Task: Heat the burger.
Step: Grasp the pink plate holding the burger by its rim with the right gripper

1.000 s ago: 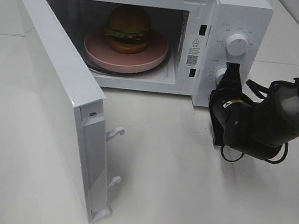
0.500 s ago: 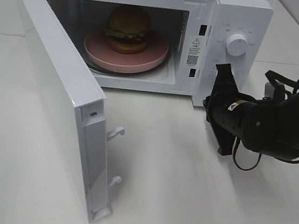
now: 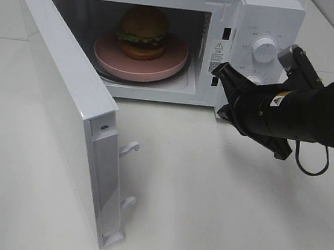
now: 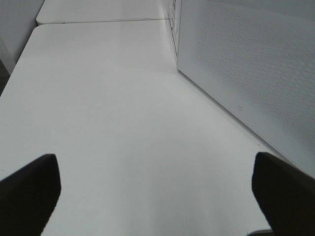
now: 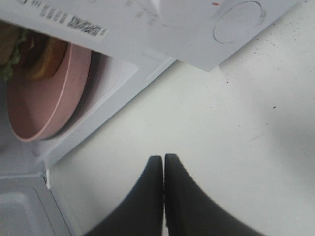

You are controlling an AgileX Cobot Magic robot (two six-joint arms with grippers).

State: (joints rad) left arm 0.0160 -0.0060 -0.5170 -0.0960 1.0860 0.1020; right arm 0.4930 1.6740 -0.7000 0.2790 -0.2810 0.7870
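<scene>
Two tools: my right tool (image 3: 219, 70) pressed together, left tool (image 4: 155, 164) spread; glossy round burger (image 3: 143, 30) on smooth pink plate (image 3: 165, 64).

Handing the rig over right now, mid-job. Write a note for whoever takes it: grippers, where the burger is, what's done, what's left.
Left gripper: open, empty, low over the table.
Right gripper: shut, empty, in front of the microwave control panel, pointing toward the cavity.
Burger: on the pink plate inside the microwave.
Done: burger loaded.
Left: the door stands wide open; probably close it, then set the upper knob and the one below it.
</scene>
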